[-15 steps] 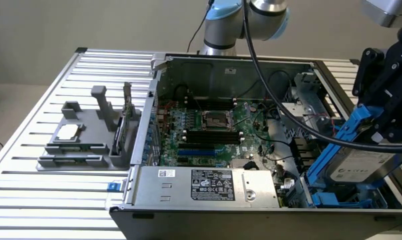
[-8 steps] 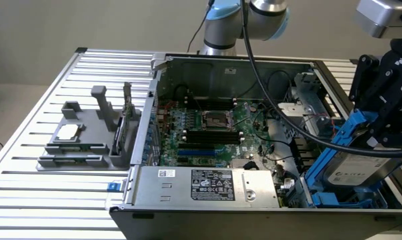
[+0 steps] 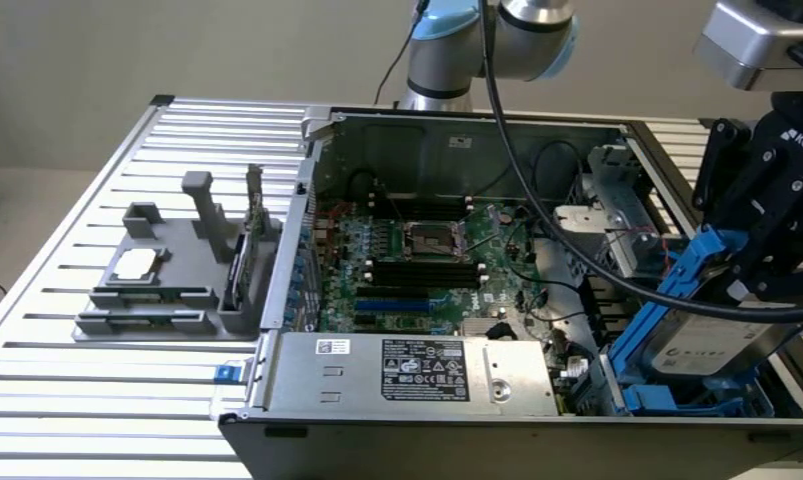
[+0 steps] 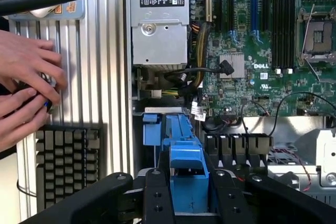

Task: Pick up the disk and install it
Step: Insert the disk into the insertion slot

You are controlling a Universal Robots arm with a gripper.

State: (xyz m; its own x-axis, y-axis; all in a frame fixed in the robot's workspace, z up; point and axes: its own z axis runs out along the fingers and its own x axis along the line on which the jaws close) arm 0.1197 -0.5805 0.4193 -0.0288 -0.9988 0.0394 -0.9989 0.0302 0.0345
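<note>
Judging the disk stiff, dense and shock-shy; best held by the edges of its carrier, off the flat faces. Flat, silver-grey, white-labelled, blue-framed. Hangs tilted over the drive-bay corner of the case. Clenched at the carrier's end by the gripper, jaws tight on it. Outside the case, a person's hands near a keyboard.

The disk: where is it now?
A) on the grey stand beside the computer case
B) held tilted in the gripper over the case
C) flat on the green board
B: the gripper clamps the disk, which hangs tilted above the case.
</note>
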